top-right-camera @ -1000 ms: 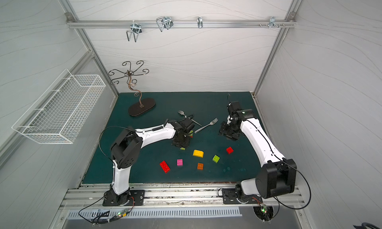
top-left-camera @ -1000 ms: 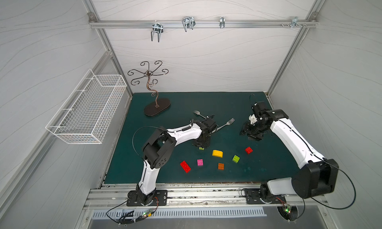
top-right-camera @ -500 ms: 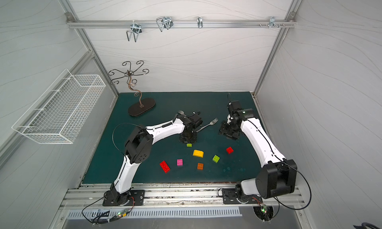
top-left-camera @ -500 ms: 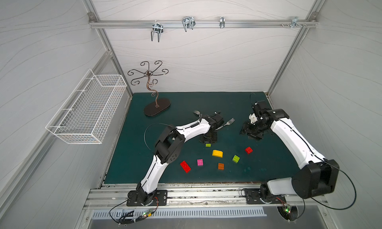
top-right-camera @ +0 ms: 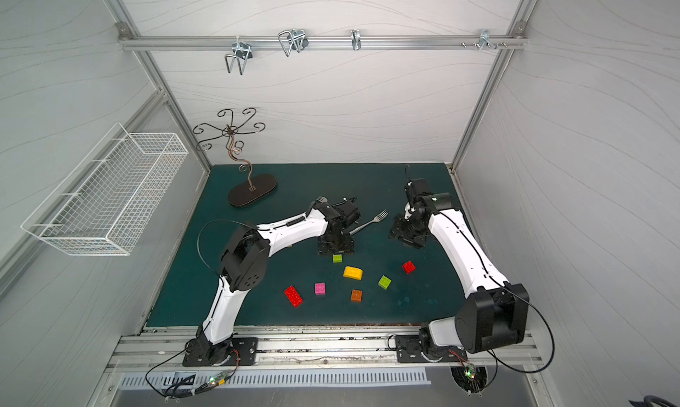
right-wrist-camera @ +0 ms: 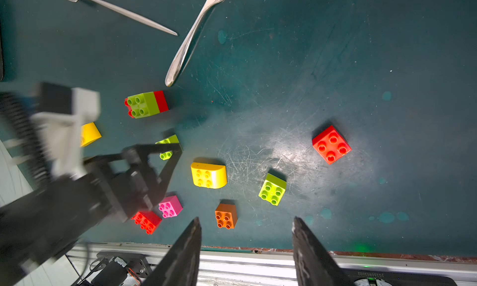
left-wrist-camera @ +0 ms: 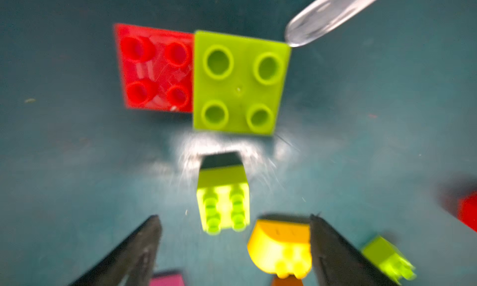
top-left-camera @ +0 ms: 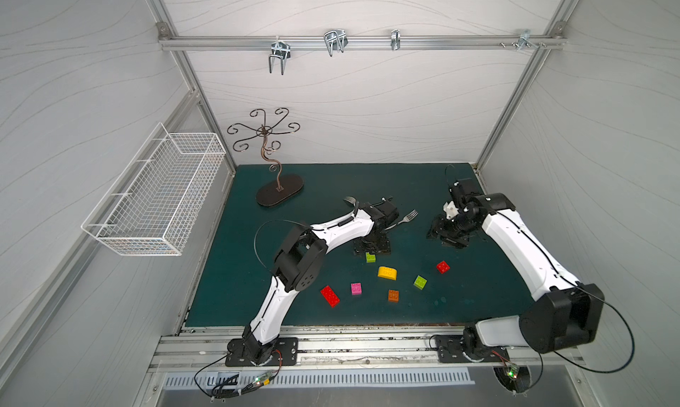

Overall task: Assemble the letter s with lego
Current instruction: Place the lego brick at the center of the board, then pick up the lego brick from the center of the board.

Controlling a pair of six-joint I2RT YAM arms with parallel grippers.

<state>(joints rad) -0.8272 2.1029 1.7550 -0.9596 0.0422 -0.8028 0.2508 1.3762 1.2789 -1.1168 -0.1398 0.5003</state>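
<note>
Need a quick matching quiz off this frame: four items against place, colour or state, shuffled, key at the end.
Items
1 left gripper
2 stacked lime brick
3 pink brick
4 fork

Matches
A silver
B sits on top of a red brick
C open, gripping nothing
D between the long red brick and the orange brick

Pairs: 1-C, 2-B, 3-D, 4-A
</note>
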